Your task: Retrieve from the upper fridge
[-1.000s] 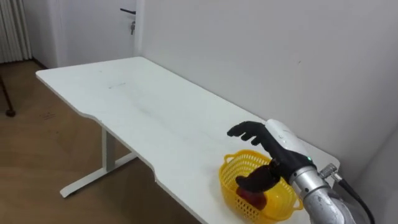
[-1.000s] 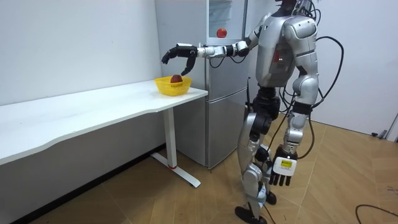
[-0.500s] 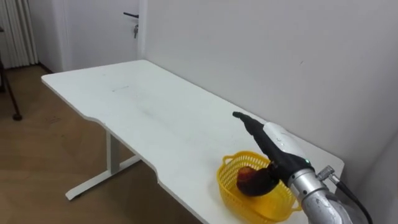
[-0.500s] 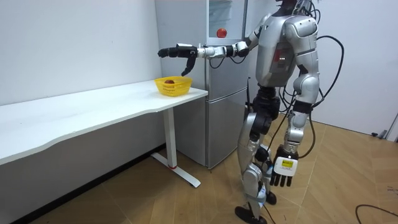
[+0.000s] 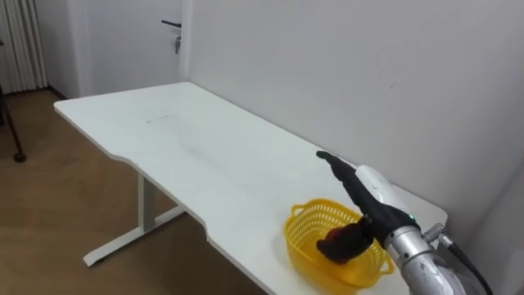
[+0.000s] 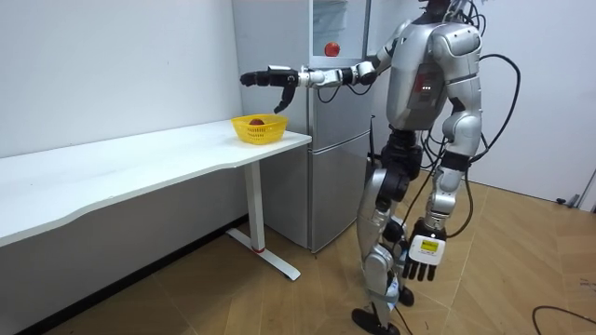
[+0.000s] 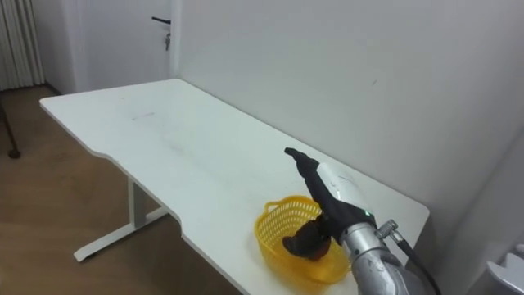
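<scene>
A yellow basket (image 5: 304, 220) stands on the near right end of the white table (image 5: 188, 147). A red apple (image 6: 258, 120) lies in it; in the eye views my thumb covers most of it. My right hand (image 5: 366, 190) is held out just above the basket, open with straight fingers (image 7: 301, 159) pointing along the table, and it holds nothing. In the room view the same hand (image 6: 270, 78) hovers above the basket (image 6: 260, 129). My left hand (image 6: 424, 259) hangs open at my side.
I stand in front of a grey fridge (image 6: 337, 130) next to the table's end; a small red thing (image 6: 331, 48) shows on its upper part. A white wall runs close behind the table. Wooden floor lies to the left, with a door (image 5: 168, 41) far back.
My right hand's fingers have gone from curled over the basket to straight, and the hand has stayed at about the same height. The apple stays in the basket.
</scene>
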{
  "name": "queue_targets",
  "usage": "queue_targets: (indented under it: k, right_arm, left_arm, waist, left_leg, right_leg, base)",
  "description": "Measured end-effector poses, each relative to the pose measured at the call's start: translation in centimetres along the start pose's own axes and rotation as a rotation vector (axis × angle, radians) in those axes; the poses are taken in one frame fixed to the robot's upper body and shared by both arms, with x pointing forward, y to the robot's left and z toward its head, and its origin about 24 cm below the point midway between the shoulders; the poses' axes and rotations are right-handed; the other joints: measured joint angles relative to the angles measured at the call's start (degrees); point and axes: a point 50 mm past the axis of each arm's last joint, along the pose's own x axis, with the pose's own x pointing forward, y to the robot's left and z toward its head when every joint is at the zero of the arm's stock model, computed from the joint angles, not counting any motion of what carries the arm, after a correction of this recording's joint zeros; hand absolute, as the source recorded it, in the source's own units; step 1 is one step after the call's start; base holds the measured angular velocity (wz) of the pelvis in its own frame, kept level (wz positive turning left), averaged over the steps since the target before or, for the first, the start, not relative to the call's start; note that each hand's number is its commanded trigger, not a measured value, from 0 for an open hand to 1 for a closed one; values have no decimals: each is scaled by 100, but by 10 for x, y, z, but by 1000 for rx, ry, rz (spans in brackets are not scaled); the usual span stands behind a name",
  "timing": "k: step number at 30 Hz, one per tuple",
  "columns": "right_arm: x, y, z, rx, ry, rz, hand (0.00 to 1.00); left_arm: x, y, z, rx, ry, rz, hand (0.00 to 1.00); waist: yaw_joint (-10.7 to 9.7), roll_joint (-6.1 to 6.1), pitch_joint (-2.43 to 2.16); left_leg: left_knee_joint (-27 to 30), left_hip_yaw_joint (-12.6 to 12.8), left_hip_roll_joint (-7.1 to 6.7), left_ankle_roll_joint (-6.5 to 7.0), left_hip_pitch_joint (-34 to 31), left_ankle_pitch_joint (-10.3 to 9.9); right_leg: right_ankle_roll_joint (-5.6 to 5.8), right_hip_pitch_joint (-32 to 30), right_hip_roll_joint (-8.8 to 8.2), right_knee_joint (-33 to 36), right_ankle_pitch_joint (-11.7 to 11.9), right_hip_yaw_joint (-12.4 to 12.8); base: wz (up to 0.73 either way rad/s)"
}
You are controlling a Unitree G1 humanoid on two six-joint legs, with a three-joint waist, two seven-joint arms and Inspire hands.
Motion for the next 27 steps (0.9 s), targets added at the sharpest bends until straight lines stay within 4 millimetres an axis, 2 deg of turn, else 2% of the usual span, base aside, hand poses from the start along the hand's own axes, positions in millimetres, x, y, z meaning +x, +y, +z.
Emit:
queue_targets:
  k: [4, 8, 13, 17, 20, 22, 23, 27]
  right_arm:
    - [2, -11, 22, 36, -93, -62, 0]
    - [1, -29, 54, 71, -235, -171, 0]
    - [-8, -48, 85, 127, -392, -277, 0]
    - [-18, -63, 107, 161, -498, -372, 0]
    - [-30, -77, 124, 194, -604, -445, 0]
    - [-36, -81, 130, 206, -647, -489, 0]
    - [-39, -83, 131, 208, -662, -509, 0]
    - [-51, -87, 124, 223, -653, -557, 0]
  left_arm:
    - [0, -1, -2, 6, 6, 2, 0]
    - [1, -4, 0, 4, -4, 3, 0]
    - [2, -13, 6, -1, -35, -2, 0]
    - [4, -17, 8, -10, -48, -15, 0]
    - [3, -20, 5, -14, -44, -20, 0]
    - [3, -21, 3, -16, -38, -22, 0]
    - [4, -23, 3, -17, -39, -20, 0]
    - [6, -30, 14, -17, -73, -4, 0]
  waist:
    - [-133, 48, 16]
    - [-267, 171, -20]
    - [-421, 368, -13]
    - [-599, 463, -49]
    - [-726, 550, -86]
    - [-809, 605, -85]
    - [-935, 624, -97]
    - [-1191, 631, -95]
  left_leg:
    - [-22, 64, 14, -4, 21, 4]
    - [-12, 127, 12, 4, 117, 9]
    - [-35, 260, 32, 7, 194, 8]
    - [-76, 328, 45, 7, 168, 8]
    - [-162, 530, 87, 10, 303, 9]
    - [-213, 619, 107, 15, 424, 12]
    - [-232, 635, 112, 15, 477, 12]
    - [-273, 754, 129, 20, 512, 15]
  right_leg:
    - [0, -15, 3, -7, 0, 39]
    - [-1, 18, -1, -10, 1, 170]
    - [-1, 52, -4, 10, 0, 345]
    - [-1, 0, 2, 10, 1, 448]
    - [-4, 31, 17, 16, 3, 630]
    - [-6, 100, 17, 18, 4, 650]
    - [-6, 139, 15, 24, 4, 663]
    - [-10, 109, 21, 24, 6, 769]
  base:
    - [-9]
    - [-9]
    - [-12]
    - [-12]
    - [-29]
    - [-23]
    - [-9]
    - [-14]
